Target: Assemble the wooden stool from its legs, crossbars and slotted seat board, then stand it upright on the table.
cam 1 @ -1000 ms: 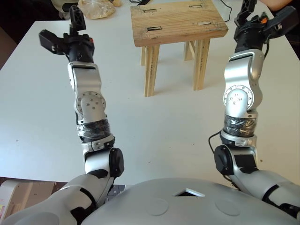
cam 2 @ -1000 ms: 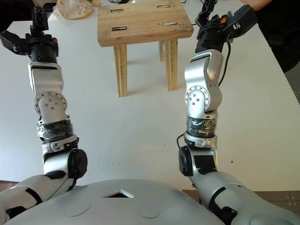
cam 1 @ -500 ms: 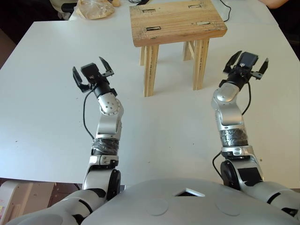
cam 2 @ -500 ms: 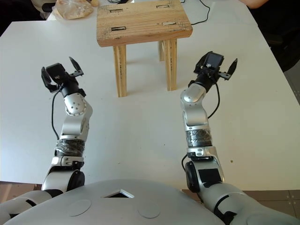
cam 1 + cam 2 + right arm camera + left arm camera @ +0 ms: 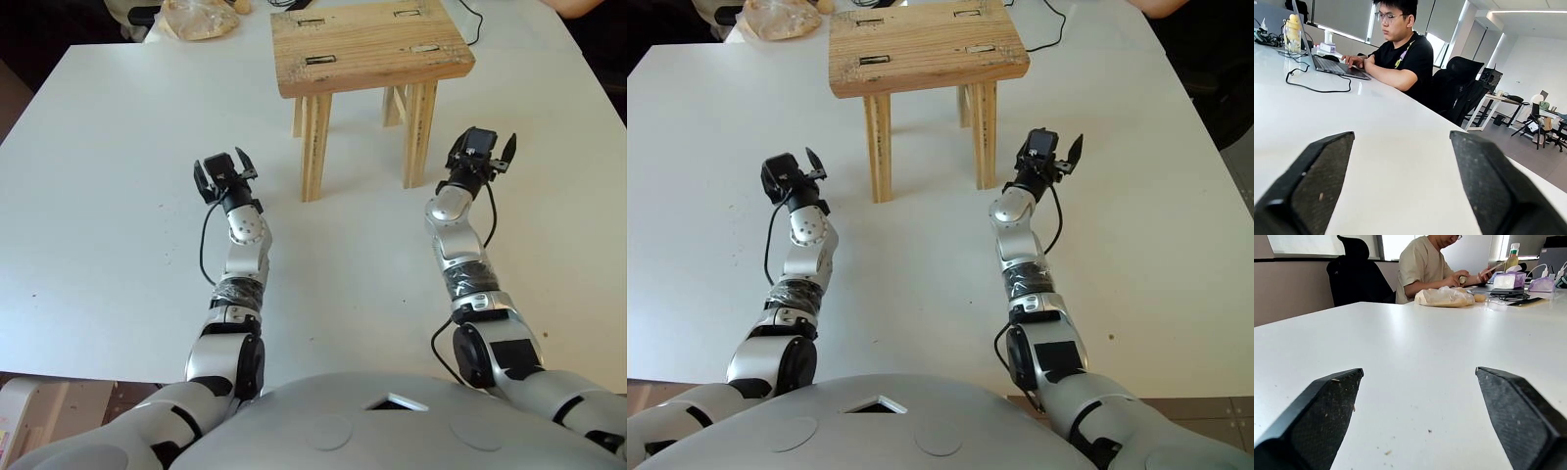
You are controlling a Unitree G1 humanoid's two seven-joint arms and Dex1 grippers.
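The wooden stool [image 5: 367, 54] stands upright on its legs at the far middle of the white table [image 5: 98, 215], slotted seat board on top. My left gripper [image 5: 223, 166] rests low on the table to the left of the stool's front left leg, open and holding nothing. My right gripper [image 5: 482, 150] hovers low over the table to the right of the front right leg, also open and holding nothing. In the left wrist view both black fingers [image 5: 1317, 416] spread wide over bare tabletop. The right wrist view shows the same wide spread of its fingers [image 5: 1312, 181].
A crumpled plastic bag [image 5: 199, 18] lies at the table's far left corner. A black cable [image 5: 1317, 88] runs over the far side of the table, near a laptop [image 5: 1337, 66]. Open tabletop lies in front of the stool.
Both arms have come down from raised poses beside the stool and folded back toward me; both grippers are now low, nearer the stool's front legs. The stool has not moved.
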